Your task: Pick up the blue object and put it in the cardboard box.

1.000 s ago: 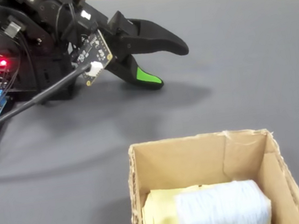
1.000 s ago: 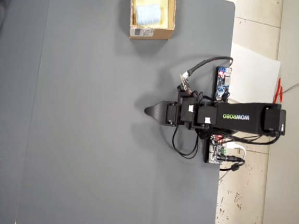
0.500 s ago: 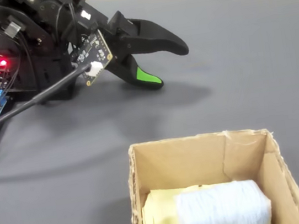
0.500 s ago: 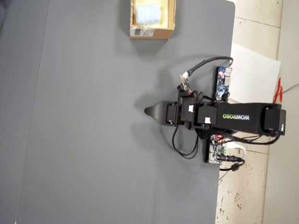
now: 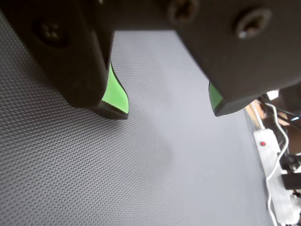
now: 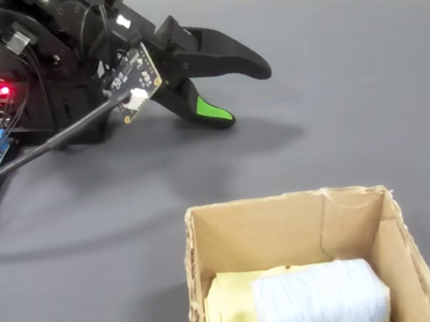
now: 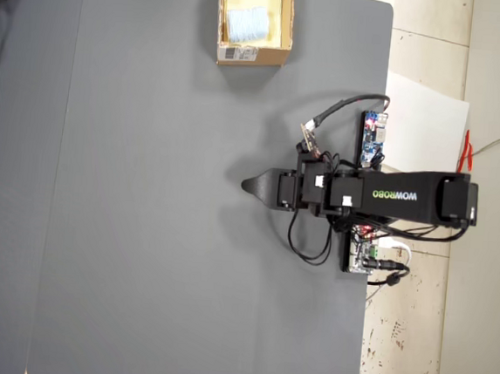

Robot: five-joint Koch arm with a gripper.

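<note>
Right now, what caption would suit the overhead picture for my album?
Black robot arm's gripper hovers empty above the gray mat, the blue object already in the cardboard box.

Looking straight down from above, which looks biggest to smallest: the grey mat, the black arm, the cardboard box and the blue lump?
1. grey mat
2. black arm
3. cardboard box
4. blue lump, lying inside the box

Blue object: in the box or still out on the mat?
In. The blue object lies on the floor of the box in the fixed view, and the open, empty gripper is well away from it.
</note>
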